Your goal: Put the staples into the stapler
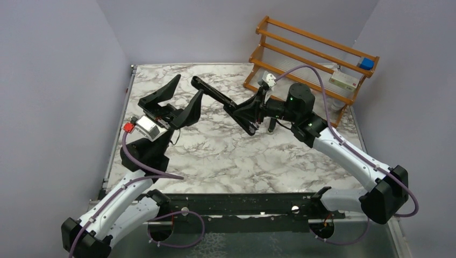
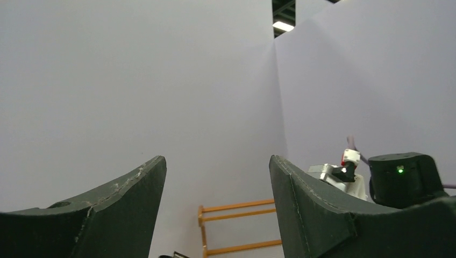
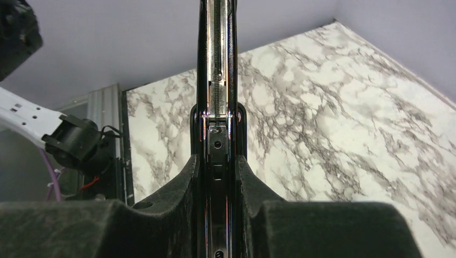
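Observation:
The black stapler is held off the table, slanting from upper left to lower right. My right gripper is shut on its middle. In the right wrist view the stapler runs straight out from between the right gripper's fingers, its silver channel and spring facing the camera. My left gripper is open and empty, tilted upward, its fingertips close to the stapler's far end. In the left wrist view the left gripper faces the wall. No pink-red staple box or staple strip shows for certain.
A wooden rack stands at the back right of the marble table, with a pale box and a small blue item on it. The rack also shows in the left wrist view. Grey walls close three sides.

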Action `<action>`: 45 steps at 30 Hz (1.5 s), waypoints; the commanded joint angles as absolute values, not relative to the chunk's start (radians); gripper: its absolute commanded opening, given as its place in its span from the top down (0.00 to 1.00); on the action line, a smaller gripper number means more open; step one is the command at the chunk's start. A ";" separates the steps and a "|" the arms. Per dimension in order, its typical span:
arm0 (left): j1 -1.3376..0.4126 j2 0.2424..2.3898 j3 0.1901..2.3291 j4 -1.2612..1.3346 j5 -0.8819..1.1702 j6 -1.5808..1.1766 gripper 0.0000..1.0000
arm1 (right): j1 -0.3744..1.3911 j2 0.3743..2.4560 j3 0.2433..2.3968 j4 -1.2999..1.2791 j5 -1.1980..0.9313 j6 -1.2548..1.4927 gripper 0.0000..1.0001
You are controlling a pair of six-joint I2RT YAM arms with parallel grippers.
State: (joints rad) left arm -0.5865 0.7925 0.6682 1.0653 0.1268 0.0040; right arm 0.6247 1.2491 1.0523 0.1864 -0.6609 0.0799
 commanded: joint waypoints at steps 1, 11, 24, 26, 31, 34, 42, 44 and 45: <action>-0.587 0.757 0.679 0.916 0.033 0.131 0.26 | 0.624 1.280 1.135 0.087 -0.532 0.023 0.99; -0.587 0.754 0.686 0.798 0.039 0.133 0.27 | 0.658 1.502 1.228 -0.078 -0.410 -0.046 0.99; -0.587 0.776 0.809 0.380 -0.038 -0.026 0.25 | 0.744 1.793 1.321 -0.047 -0.309 -0.157 0.99; -0.587 0.771 0.819 0.345 -0.059 -0.032 0.25 | 0.756 1.837 1.354 -0.062 -0.288 -0.167 0.99; -0.587 0.785 0.849 0.269 -0.081 -0.042 0.25 | 0.784 1.928 1.425 -0.075 -0.253 -0.125 0.99; -0.587 0.780 0.844 0.273 -0.082 -0.041 0.25 | 0.802 1.951 1.422 -0.050 -0.253 -0.151 0.99; -0.586 0.783 0.841 0.279 -0.079 -0.021 0.25 | 0.830 1.993 1.423 -0.065 -0.220 -0.240 0.99; -0.587 0.785 0.838 0.286 -0.076 -0.021 0.25 | 0.840 2.004 1.418 -0.060 -0.221 -0.279 0.99; -0.587 0.786 0.836 0.288 -0.071 -0.021 0.25 | 0.845 2.014 1.422 -0.067 -0.219 -0.299 0.99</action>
State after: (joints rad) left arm -0.5865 0.7887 0.8230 0.2852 -0.0582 -0.0231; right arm 0.8234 2.0029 1.3888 -0.1150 -0.2398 -0.2081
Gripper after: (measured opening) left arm 0.750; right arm 0.233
